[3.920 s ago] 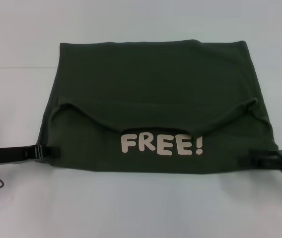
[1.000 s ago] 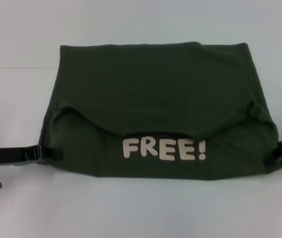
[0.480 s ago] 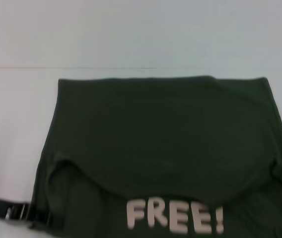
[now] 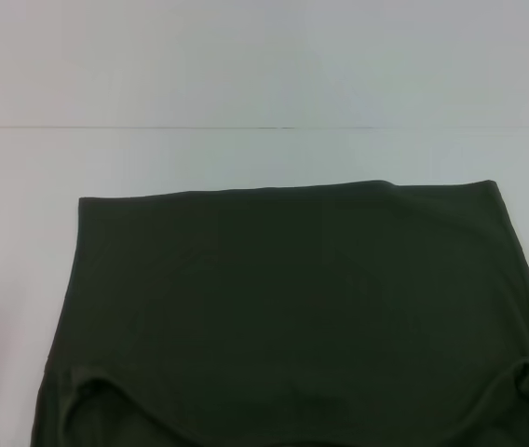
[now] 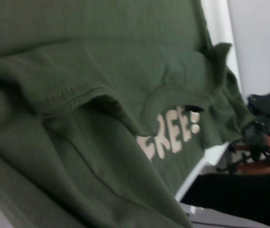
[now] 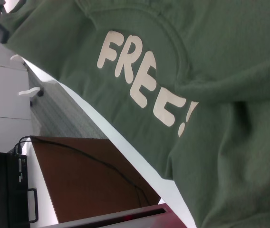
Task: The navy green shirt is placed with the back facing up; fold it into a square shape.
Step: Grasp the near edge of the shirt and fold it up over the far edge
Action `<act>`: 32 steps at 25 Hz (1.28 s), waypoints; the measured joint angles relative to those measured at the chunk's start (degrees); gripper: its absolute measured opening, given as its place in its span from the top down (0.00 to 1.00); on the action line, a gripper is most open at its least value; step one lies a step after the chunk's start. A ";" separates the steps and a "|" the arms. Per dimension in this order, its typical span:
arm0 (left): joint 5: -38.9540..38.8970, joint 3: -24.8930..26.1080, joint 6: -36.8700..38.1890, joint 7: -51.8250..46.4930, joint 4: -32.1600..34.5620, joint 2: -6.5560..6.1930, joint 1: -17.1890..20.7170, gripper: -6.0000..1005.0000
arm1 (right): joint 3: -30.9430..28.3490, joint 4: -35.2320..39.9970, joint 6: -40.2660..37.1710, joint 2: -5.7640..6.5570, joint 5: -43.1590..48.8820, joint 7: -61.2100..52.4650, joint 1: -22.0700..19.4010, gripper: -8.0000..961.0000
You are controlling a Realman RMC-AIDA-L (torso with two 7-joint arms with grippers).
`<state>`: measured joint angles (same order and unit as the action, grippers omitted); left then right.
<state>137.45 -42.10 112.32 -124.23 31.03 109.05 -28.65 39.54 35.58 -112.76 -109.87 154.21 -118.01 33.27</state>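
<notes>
1. Neither gripper visible in the head view; both nearly closed, most likely gripping cloth.
2. Filling most of the left wrist view: the dark green shirt [image 5: 92, 118], very close, with a thick folded hem ridge crossing it and the cream lettering [image 5: 170, 135] partly tucked under a fold (first letter hard to read).
3. Filling most of the right wrist view: the same shirt [image 6: 230, 95], with the lettering [image 6: 144, 85] plainly reading "FREE!" below the curved seam of a folded-over layer.
4. Seen from the head: the shirt [image 4: 292, 307] lying flat on the white table [image 4: 246, 158], plain side up, far edge straight and parallel to the table's faint seam line.
5. Cut off at the bottom of the head view: the shirt's near part, lettering included; only the curved edge of the upper layer and two small folds at the lower corners showing.
6. Beyond the table edge in the right wrist view: a brown panel [image 6: 92, 180] with a dark cable across it (details blurry).
</notes>
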 joint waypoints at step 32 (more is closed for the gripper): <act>-10.09 31.93 -22.63 -2.09 -4.51 2.56 -3.09 0.96 | -24.54 -8.70 18.15 1.02 -29.11 -11.28 -1.38 0.92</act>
<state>127.36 -10.17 89.70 -126.32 26.51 111.62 -31.74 14.99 26.88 -94.61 -108.85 125.10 -129.29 31.89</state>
